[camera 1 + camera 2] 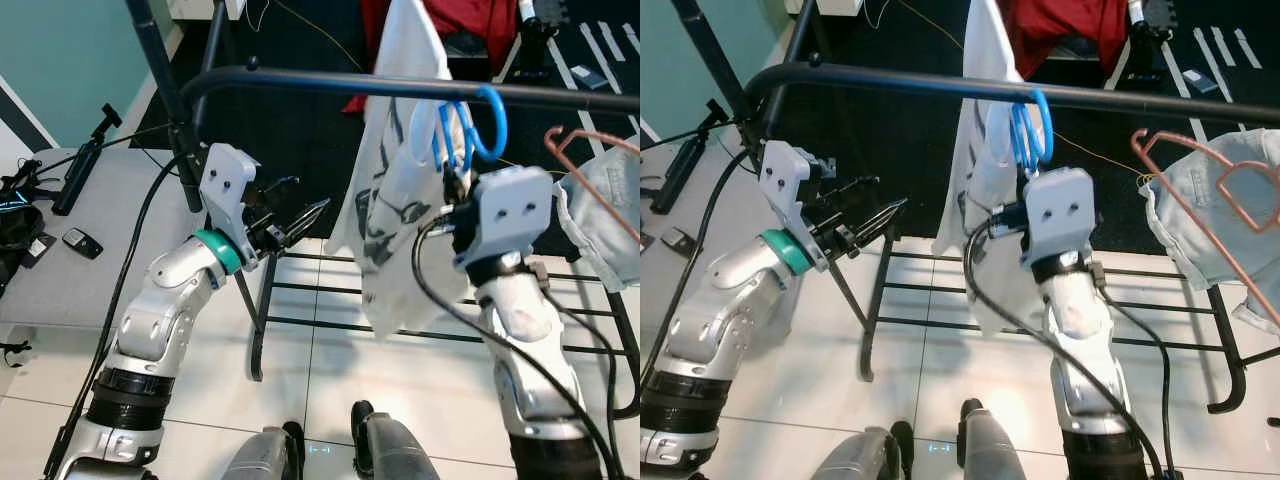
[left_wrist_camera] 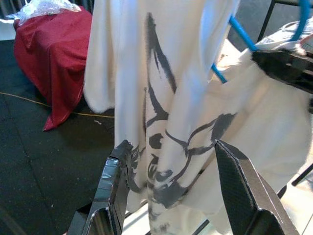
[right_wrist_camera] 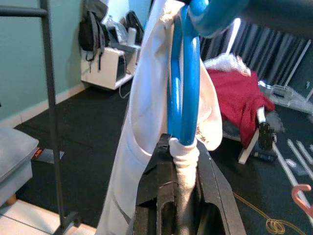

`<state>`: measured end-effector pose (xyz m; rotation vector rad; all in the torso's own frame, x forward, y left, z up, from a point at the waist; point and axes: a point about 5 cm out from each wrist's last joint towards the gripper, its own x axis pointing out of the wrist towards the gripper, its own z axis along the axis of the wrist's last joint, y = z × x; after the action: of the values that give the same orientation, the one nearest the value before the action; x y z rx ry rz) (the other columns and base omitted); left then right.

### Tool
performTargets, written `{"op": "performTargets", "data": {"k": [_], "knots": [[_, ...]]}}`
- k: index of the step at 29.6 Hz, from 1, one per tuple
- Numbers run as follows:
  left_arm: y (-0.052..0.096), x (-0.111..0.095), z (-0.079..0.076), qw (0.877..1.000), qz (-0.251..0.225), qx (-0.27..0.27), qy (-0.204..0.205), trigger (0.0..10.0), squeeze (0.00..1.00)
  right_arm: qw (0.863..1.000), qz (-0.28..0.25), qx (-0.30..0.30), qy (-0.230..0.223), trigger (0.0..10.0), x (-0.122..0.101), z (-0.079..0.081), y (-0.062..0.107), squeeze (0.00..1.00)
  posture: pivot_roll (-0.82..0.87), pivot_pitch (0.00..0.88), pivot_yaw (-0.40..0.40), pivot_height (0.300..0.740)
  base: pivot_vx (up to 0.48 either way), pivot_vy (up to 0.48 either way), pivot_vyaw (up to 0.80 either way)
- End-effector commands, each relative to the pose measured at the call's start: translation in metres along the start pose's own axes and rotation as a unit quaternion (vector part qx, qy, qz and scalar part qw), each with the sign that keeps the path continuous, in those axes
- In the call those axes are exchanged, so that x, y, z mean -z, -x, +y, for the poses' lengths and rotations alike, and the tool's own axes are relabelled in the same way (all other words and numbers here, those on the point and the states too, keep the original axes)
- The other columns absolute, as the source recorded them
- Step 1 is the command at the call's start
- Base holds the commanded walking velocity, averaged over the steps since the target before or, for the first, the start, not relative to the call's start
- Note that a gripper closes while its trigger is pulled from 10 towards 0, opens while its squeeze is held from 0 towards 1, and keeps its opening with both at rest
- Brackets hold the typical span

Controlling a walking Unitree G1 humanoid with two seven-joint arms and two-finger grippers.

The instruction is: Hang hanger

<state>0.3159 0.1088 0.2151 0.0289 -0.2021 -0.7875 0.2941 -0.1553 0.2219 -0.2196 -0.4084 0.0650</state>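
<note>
1. The blue hanger (image 1: 478, 128) was at the near side of the black rail (image 1: 330, 84), carrying a white shirt (image 1: 395, 200);
2. Right gripper (image 3: 182, 147) jaws clamped the hanger beneath the rail;
3. Left gripper (image 2: 171, 186) jaws gaped empty, beside the shirt below the rail.

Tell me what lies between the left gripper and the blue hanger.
The white shirt: in the left wrist view it hangs just past the open left gripper, with the blue hanger behind its cloth. The right gripper clamps that hanger.
</note>
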Motion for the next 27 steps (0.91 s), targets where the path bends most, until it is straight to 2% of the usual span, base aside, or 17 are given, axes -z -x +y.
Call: {"op": "performTargets", "data": {"k": [1, 2, 8, 9, 10, 14, 15, 16, 17, 18, 19, 21, 22, 23, 24, 25, 27], "knots": [[-0.001, 0.003, 0.000, 1.000, 0.011, 0.002, -0.001, 10.0, 0.00, 1.000, 0.019, 0.012, -0.022, 10.0, 0.004, -0.008, -0.010, 0.00, -0.17, 0.146, 0.106, 0.737, 0.000, 0.000, 0.00], [-0.001, 0.002, 0.000, 1.000, 0.009, 0.002, -0.001, 10.0, 0.00, 0.999, 0.039, 0.010, -0.025, 10.0, 0.009, -0.011, -0.017, 0.00, -0.16, 0.145, 0.105, 0.737, 0.000, 0.000, 0.00], [0.000, 0.002, 0.001, 1.000, 0.008, -0.002, -0.002, 10.0, 0.00, 0.996, 0.069, 0.002, -0.059, 10.0, 0.014, -0.015, -0.029, 0.00, -0.16, 0.140, 0.098, 0.737, 0.000, 0.000, 0.00], [0.000, 0.002, 0.001, 1.000, 0.008, -0.003, -0.003, 10.0, 0.00, 0.994, 0.079, 0.004, -0.072, 10.0, 0.015, -0.016, -0.030, 0.85, -0.16, 0.139, 0.098, 0.737, 0.000, 0.000, 0.00], [0.001, 0.003, 0.001, 1.000, 0.008, -0.004, -0.003, 10.0, 0.00, 0.993, 0.085, -0.001, -0.083, 10.0, 0.016, -0.015, -0.028, 1.00, -0.16, 0.138, 0.095, 0.737, 0.000, 0.000, 0.00], [0.002, 0.004, 0.000, 1.000, 0.009, -0.005, -0.002, 10.0, 0.00, 0.994, 0.073, -0.017, -0.083, 10.0, 0.016, -0.005, -0.015, 1.00, -0.16, 0.139, 0.094, 0.737, 0.000, 0.000, 0.00], [0.002, 0.004, 0.000, 1.000, 0.010, -0.005, -0.002, 10.0, 0.00, 0.996, 0.054, -0.021, -0.074, 10.0, 0.014, -0.001, -0.007, 0.00, -0.17, 0.140, 0.092, 0.737, 0.000, 0.000, 0.00], [0.002, 0.005, 0.000, 1.000, 0.010, -0.005, -0.001, 10.0, 0.00, 0.997, 0.034, -0.023, -0.059, 10.0, 0.012, 0.003, 0.001, 0.00, -0.17, 0.140, 0.092, 0.737, 0.000, 0.000, 0.00], [0.002, 0.005, 0.000, 1.000, 0.010, -0.005, -0.001, 10.0, 0.00, 0.997, 0.034, -0.023, -0.059, 10.0, 0.012, 0.003, 0.001, 0.00, -0.17, 0.140, 0.092, 0.737, 0.000, 0.000, 0.00], [0.002, 0.005, 0.000, 1.000, 0.011, -0.004, -0.001, 10.0, 0.00, 0.997, 0.030, -0.012, -0.066, 10.0, 0.014, 0.006, 0.011, 0.00, -0.17, 0.141, 0.092, 0.737, 0.000, 0.000, 0.00], [0.002, 0.005, 0.000, 1.000, 0.011, -0.004, -0.001, 10.0, 0.00, 0.997, 0.030, -0.012, -0.066, 10.0, 0.014, 0.006, 0.011, 0.00, -0.17, 0.141, 0.092, 0.737, 0.000, 0.000, 0.00], [0.002, 0.007, -0.001, 1.000, 0.012, -0.003, 0.000, 10.0, 0.00, 0.998, 0.042, 0.000, -0.038, 10.0, 0.025, 0.014, 0.042, 0.00, -0.17, 0.143, 0.092, 0.737, 0.000, 0.000, 0.00], [0.002, 0.007, -0.001, 1.000, 0.012, -0.003, 0.000, 10.0, 0.00, 0.998, 0.042, 0.000, -0.038, 10.0, 0.025, 0.014, 0.042, 0.00, -0.17, 0.143, 0.092, 0.737, 0.000, 0.000, 0.00], [0.003, 0.008, -0.002, 1.000, 0.013, -0.001, 0.001, 10.0, 0.00, 0.997, 0.066, 0.009, -0.029, 10.0, 0.036, 0.017, 0.061, 0.00, -0.17, 0.144, 0.092, 0.737, 0.000, 0.000, 0.00], [0.003, 0.008, -0.002, 1.000, 0.013, -0.001, 0.001, 10.0, 0.00, 0.997, 0.066, 0.009, -0.029, 10.0, 0.036, 0.017, 0.061, 0.00, -0.17, 0.144, 0.092, 0.737, 0.000, 0.000, 0.00], [0.003, 0.009, -0.003, 1.000, 0.014, 0.001, 0.002, 10.0, 0.00, 0.996, 0.083, 0.012, -0.022, 10.0, 0.043, 0.019, 0.073, 0.00, -0.17, 0.144, 0.092, 0.737, 0.000, 0.000, 0.00], [0.004, 0.013, -0.005, 1.000, 0.020, 0.002, 0.002, 10.0, 0.00, 0.989, 0.148, 0.015, 0.008, 10.0, 0.072, 0.020, 0.108, 0.00, -0.18, 0.142, 0.094, 0.737, 0.000, 0.000, 0.00]]}}
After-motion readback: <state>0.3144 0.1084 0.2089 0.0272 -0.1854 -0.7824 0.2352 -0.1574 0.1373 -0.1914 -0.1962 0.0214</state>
